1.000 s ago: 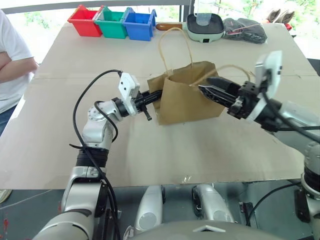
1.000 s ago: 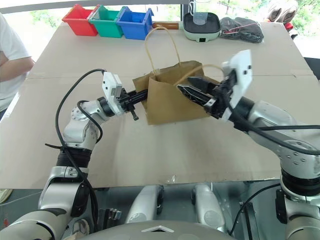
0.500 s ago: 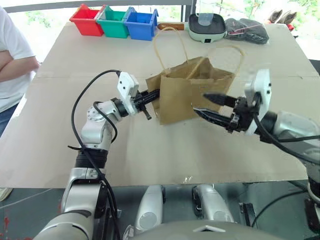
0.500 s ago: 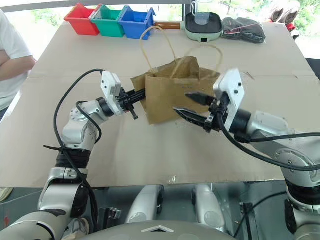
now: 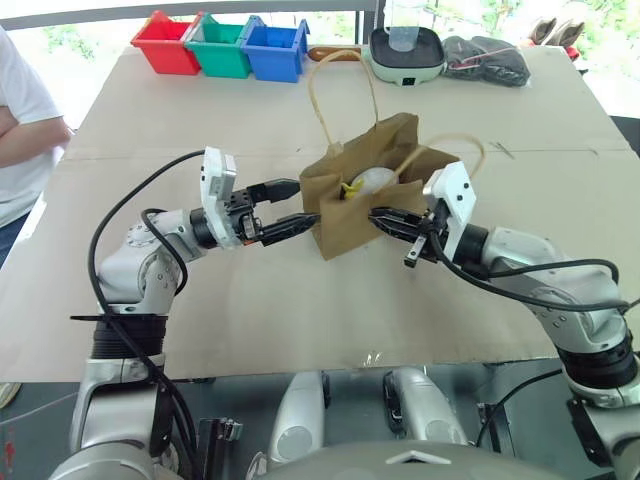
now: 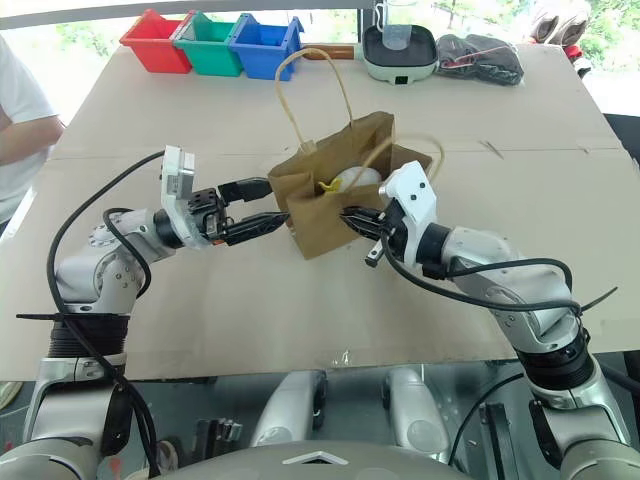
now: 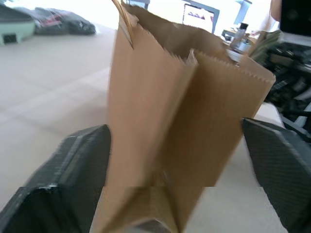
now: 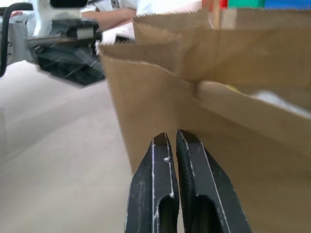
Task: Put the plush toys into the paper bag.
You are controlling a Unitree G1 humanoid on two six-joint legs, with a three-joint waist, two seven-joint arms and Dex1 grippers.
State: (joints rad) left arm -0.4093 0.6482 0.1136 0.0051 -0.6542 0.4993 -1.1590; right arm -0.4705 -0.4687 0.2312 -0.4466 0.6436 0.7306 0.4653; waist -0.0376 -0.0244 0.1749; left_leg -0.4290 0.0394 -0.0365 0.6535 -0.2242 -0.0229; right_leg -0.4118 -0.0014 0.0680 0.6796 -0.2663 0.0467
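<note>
The brown paper bag point(image 5: 365, 215) stands open in the middle of the table, its two loop handles up. Inside its mouth lies a white plush toy point(image 5: 368, 180) with a yellow end. My left gripper point(image 5: 288, 206) is open at the bag's left side; in the left wrist view the bag point(image 7: 180, 121) stands between its spread fingers point(image 7: 73, 174), with a gap only on the right. My right gripper point(image 5: 383, 217) is shut with nothing between its fingers. Its tips point(image 8: 165, 145) sit right at the bag's front wall point(image 8: 218, 107).
Red point(image 5: 165, 42), green point(image 5: 222, 45) and blue point(image 5: 275, 48) bins line the table's far left edge. A pale green pan point(image 5: 408, 50) and a dark cloth bundle point(image 5: 490, 58) sit at the back. A person point(image 5: 25, 110) stands at the left.
My left gripper let go of the bag's side, opened and drew back. My right gripper left the bag's mouth, sank to its front wall and shut. The white toy now shows inside.
</note>
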